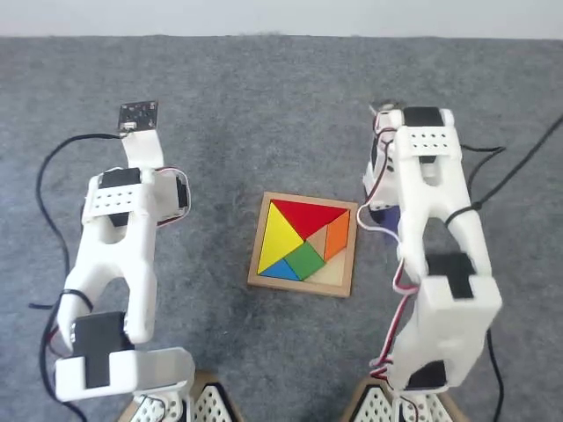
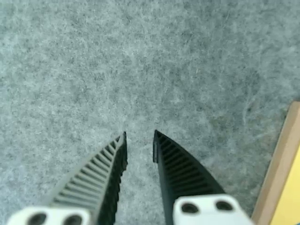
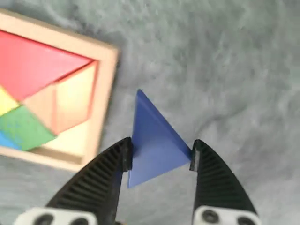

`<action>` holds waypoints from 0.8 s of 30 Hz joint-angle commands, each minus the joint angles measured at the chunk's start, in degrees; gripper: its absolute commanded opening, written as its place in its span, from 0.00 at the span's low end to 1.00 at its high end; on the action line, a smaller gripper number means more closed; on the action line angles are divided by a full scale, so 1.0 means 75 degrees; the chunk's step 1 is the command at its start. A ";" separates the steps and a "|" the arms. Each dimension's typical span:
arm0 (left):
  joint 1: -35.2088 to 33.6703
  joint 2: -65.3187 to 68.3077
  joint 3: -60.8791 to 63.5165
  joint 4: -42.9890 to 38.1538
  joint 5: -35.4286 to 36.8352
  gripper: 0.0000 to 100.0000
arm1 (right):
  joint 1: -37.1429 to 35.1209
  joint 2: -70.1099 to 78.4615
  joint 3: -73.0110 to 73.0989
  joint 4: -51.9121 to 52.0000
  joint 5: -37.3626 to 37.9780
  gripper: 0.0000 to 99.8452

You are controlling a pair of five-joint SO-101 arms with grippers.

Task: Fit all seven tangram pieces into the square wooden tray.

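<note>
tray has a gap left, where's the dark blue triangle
The dark blue triangle is held in the right end effector, over the grey mat outside the tray, off its right-hand edge in the high view.

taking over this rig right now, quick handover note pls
Left pincer: open, empty, over the grey carpet beside the wooden tray.
Right pincer: shut on the dark blue triangle, just off the tray's edge on the orange side.
Done: six pieces sit in the tray: red triangle, yellow triangle, light blue triangle, green square, orange piece, tan triangle.
Left: set the dark blue triangle into the bare corner below the orange piece. Whether it is off the carpet cannot be told.
</note>
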 commanded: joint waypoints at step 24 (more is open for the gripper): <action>0.0023 -0.0375 -0.0064 -0.0375 0.0070 0.09 | -0.2456 -0.3194 0.5486 -0.4929 -0.4243 0.09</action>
